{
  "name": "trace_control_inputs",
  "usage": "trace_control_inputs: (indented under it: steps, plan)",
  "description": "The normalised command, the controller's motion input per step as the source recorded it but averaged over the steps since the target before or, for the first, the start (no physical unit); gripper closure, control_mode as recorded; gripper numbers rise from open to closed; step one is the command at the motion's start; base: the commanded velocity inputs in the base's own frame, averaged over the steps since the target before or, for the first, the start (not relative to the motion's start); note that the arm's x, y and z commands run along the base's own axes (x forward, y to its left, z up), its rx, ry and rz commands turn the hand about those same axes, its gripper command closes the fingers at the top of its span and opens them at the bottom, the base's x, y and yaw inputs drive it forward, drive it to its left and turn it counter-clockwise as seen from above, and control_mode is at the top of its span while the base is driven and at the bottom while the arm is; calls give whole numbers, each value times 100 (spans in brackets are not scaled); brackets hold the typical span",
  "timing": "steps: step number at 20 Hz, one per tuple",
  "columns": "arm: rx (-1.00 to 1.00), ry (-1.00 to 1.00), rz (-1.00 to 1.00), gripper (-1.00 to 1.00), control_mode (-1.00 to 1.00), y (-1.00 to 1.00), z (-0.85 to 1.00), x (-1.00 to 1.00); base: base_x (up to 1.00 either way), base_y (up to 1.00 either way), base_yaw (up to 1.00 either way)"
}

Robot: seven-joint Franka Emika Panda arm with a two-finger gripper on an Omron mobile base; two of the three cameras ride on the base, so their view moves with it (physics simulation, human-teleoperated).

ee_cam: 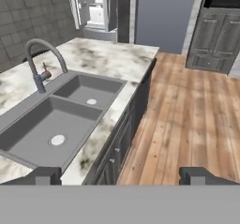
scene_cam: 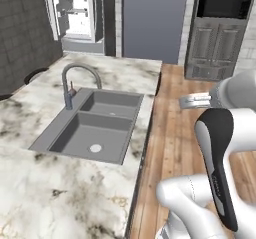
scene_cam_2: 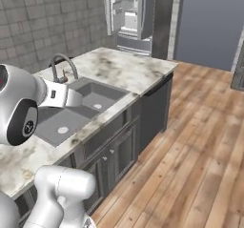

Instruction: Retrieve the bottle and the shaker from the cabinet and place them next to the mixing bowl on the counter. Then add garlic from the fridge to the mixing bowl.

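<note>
My gripper (ee_cam: 122,175) hangs open above the wooden floor beside the island, its two fingertips (ee_cam: 47,175) far apart with nothing between them. In the base views the gripper (scene_cam: 187,101) (scene_cam_2: 78,98) points forward at about counter height, just off the counter's edge. The marble counter (scene_cam: 120,68) (scene_cam_2: 124,65) (ee_cam: 108,59) holds a double sink. At the far end of the room stands the fridge (scene_cam: 75,13) (scene_cam_2: 129,12) (ee_cam: 93,5) with its door open, white shelves showing. The bottle, shaker, mixing bowl and garlic are out of view.
A grey double sink (scene_cam: 95,125) (ee_cam: 56,120) with a curved faucet (scene_cam: 70,83) (ee_cam: 40,59) is set in the counter. A dark oven stack (scene_cam: 220,33) (ee_cam: 218,31) stands at the right. Wooden floor (scene_cam_2: 190,141) runs between island and wall, towards the fridge.
</note>
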Motion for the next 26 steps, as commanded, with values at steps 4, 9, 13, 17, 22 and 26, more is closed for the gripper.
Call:
trace_control_inputs:
  steps: [4, 9, 13, 17, 22, 26]
  plan:
    - [0, 0, 0, -100, 100, 0, 0, 0, -100, 33, 26]
    - [0, 0, 0, -100, 100, 0, 0, 0, -79, 23, 26]
    - [0, 0, 0, -100, 100, 0, 0, 0, 87, -43, -13]
    - [0, 0, 0, -100, 100, 0, 0, 0, 92, -78, -46]
    - [0, 0, 0, -100, 100, 0, 0, 0, 95, -52, -41]
    - [0, 0, 0, -100, 100, 0, 0, 0, 100, -2, -12]
